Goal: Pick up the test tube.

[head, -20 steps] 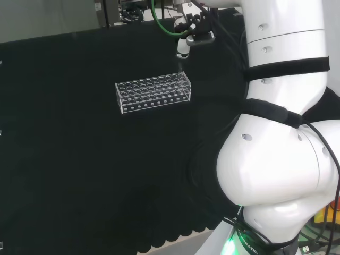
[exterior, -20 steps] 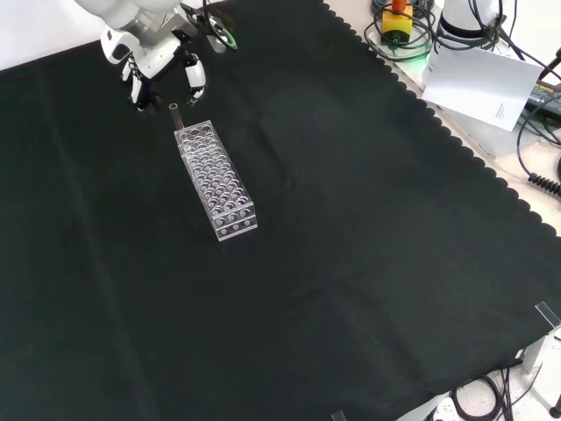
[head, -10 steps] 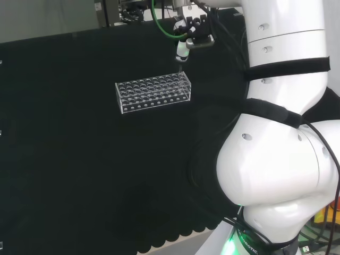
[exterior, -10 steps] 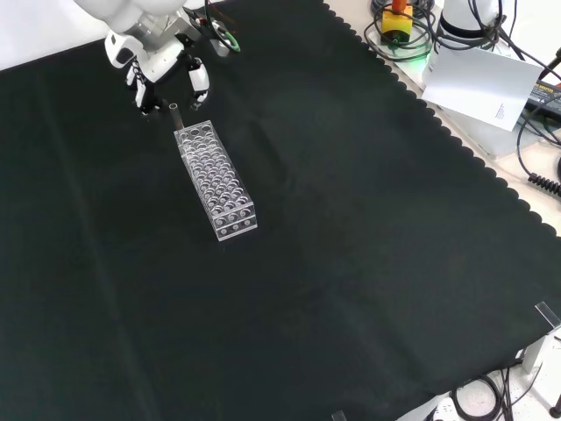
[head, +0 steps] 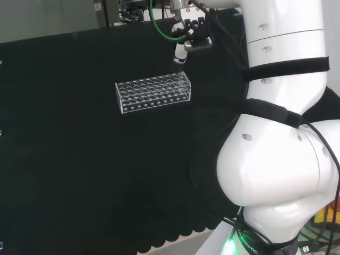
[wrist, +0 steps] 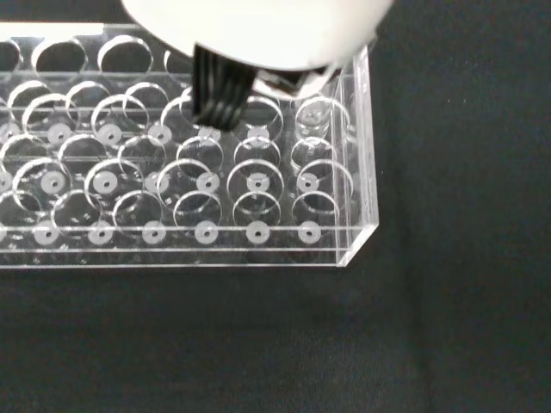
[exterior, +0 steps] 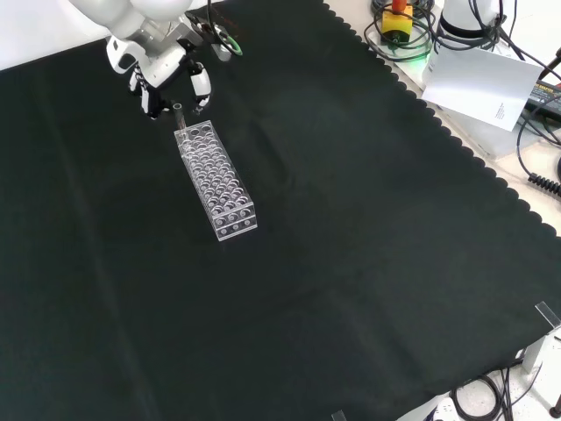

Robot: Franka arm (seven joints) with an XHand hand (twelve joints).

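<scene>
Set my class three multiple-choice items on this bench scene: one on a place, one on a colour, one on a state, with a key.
1. In the front view, where is the test tube?
A. At the end of the rack just below the hand
B. At the rack's opposite end
C. Lying on the cloth

2. What colour is the cloth?
A. White
B. Black
C. Green

3. How is the rack placed?
A. Tipped on its side
B. Lifted off the cloth
C. Flat on the cloth, holes facing up

Key: 1 A, the tube rises from the rack's end under the hand; 2 B, the cloth is black throughout; 3 C, its holes face upward.
</scene>
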